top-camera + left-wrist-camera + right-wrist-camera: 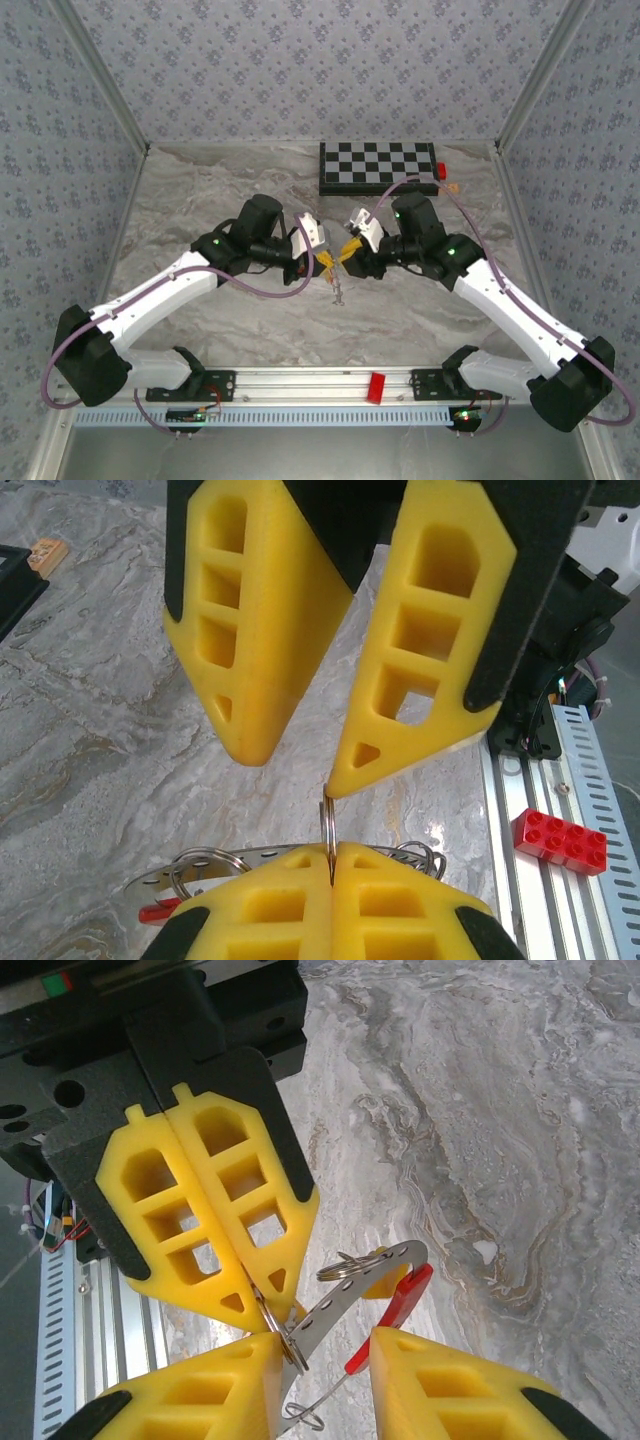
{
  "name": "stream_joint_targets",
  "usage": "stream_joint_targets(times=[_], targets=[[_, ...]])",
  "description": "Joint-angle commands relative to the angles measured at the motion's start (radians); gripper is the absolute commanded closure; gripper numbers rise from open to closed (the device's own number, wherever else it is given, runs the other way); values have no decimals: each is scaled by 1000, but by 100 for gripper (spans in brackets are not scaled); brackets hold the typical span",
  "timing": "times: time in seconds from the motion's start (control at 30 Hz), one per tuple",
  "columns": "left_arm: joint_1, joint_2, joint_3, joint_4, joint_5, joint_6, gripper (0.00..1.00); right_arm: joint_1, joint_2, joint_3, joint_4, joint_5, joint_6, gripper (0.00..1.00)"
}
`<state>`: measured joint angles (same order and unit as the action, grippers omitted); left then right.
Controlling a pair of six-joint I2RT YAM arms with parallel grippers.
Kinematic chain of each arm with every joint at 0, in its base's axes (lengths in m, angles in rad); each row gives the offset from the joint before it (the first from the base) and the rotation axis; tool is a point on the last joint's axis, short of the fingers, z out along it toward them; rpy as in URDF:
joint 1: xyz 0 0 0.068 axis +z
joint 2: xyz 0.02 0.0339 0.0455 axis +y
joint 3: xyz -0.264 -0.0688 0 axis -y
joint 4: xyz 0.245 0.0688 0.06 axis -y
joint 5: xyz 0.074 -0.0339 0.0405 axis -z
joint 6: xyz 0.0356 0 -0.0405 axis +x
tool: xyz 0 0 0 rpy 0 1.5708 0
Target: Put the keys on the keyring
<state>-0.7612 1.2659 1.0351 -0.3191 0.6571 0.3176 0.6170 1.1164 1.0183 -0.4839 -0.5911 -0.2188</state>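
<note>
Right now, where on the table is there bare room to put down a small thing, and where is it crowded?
Free: the far left of the table, between the left wall and the checkerboard; also the near middle strip along the front rail. Crowded: the centre, where the left gripper and right gripper meet at the keyring.

Matt plastic, polished metal
The left claw (330,880) and right claw (295,765) are matt yellow plastic; the keyring (327,830) between them is thin, shiny metal; the surface (100,680) beneath them looks like smooth, faintly glossy marble.
</note>
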Motion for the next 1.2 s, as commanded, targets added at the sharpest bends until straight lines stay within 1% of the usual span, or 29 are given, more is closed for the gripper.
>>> stream_joint_targets(times=[0.0, 0.13, 0.23, 0.37, 0.43, 0.57, 0.6, 0.67, 0.83, 0.9, 0.93, 0.97, 1.07, 1.13, 1.17], targets=[[-9, -11, 14, 30, 54, 20, 100, 12, 7, 21, -27, -17, -19, 70], [-10, -6, 15, 31, 52, 20, 100, 15, -1, 20, -33, -38, -19, 68], [-10, -5, 15, 32, 54, 20, 100, 15, -6, 17, -33, -38, -21, 70], [-11, -8, 17, 29, 59, 20, 100, 23, 9, 20, -35, -48, -25, 77], [-12, -8, 14, 31, 62, 18, 100, 27, 15, 22, -35, -47, -28, 78], [-12, -2, 16, 36, 64, 17, 100, 35, 18, 19, -36, -49, -40, 83], [-13, 1, 18, 35, 66, 18, 100, 38, 16, 17, -33, -48, -44, 87], [-13, 3, 21, 31, 70, 17, 100, 40, 16, 17, -32, -46, -49, 100], [-13, -8, 13, 50, 70, 4, 100, 45, -9, -2, -7, -34, -62, 100], [-12, -24, 4, 74, 62, -14, 93, 45, -38, -35, 45, -26, -57, 100], [-11, -33, -1, 93, 54, -26, 86, 44, -51, -51, 71, -23, -49, 100], [-8, -45, -9, 116, 43, -45, 81, 40, -66, -68, 102, -22, -38, 100], [2, -91, -45, 195, 31, -97, 80, 25, -102, -108, 185, -32, 2, 100], [12, -128, -82, 272, 23, -141, 77, 12, -127, -133, 248, -36, 37, 100], [18, -149, -107, 317, 20, -166, 74, 5, -141, -150, 295, -41, 55, 100]])
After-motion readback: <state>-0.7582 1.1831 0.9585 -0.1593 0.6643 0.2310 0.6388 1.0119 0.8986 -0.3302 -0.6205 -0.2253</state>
